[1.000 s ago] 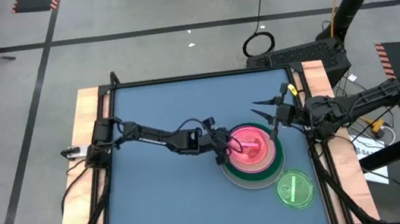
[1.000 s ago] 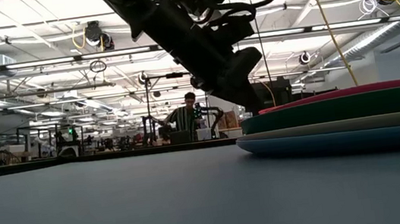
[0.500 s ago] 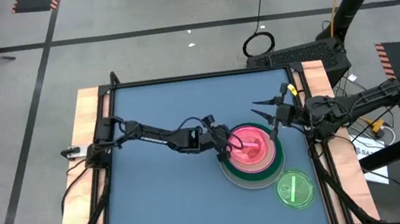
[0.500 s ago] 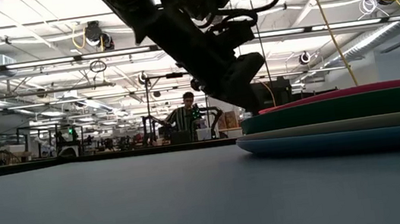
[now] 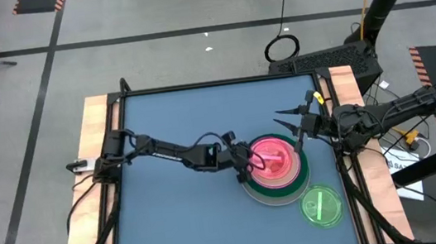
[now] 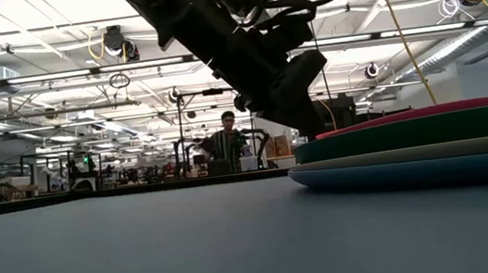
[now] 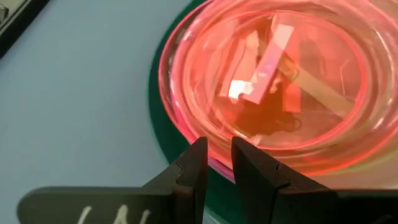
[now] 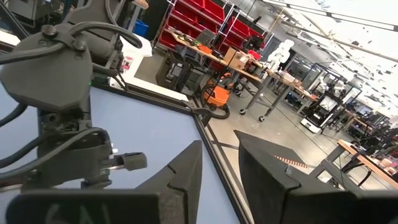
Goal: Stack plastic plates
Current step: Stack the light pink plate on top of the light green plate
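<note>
Left end effector (image 7: 215,163) slightly parted, empty, at the small translucent pink plastic plate's (image 5: 272,156) 9 o'clock rim; clear it level.

High view: straight down over whole bench (image 5: 169,128). Low view: bench-top level, facing room. Left wrist view: close, down onto translucent pink plate (image 7: 273,87). Right wrist view: across bench toward room. High and low share plate stack (image 6: 413,148).
</note>
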{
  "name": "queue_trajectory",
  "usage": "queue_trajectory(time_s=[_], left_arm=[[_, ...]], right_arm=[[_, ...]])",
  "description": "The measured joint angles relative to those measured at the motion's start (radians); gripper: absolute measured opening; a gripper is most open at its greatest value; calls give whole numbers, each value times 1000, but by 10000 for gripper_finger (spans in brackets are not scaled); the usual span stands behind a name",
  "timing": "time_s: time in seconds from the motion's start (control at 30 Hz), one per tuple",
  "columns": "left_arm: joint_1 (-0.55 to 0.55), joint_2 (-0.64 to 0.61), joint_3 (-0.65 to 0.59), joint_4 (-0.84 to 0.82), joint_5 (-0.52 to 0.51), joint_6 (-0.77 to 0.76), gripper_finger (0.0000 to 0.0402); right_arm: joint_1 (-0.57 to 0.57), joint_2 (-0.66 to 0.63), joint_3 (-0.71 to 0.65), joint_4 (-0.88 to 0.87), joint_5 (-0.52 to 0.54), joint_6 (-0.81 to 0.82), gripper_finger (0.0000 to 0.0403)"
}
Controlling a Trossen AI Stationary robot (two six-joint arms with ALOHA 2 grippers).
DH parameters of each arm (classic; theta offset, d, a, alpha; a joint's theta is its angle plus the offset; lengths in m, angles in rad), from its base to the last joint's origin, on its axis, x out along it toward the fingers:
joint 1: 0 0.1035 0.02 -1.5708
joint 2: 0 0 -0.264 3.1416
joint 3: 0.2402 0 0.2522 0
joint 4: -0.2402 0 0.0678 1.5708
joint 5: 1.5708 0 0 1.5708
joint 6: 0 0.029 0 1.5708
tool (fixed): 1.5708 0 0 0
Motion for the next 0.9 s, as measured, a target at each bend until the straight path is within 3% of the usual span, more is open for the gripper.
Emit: queue_trajectory(time_s=[0.23, 0.47, 0.63, 0.8, 0.9], left_arm=[[-24, 0, 0, 3, -5, 11, 81], [-4, -12, 22, -14, -197, 132, 81], [55, 18, 47, -22, -196, 185, 72], [69, 17, 47, 2, -189, 220, 9], [66, 17, 47, 37, -89, 216, 5]], right_arm=[[0, 0, 0, 0, 0, 0, 98], [0, 0, 0, 0, 0, 1, 98], [0, 0, 0, -1, 0, 1, 98], [0, 0, 0, -3, 0, -1, 98], [0, 0, 0, -7, 0, -8, 98]])
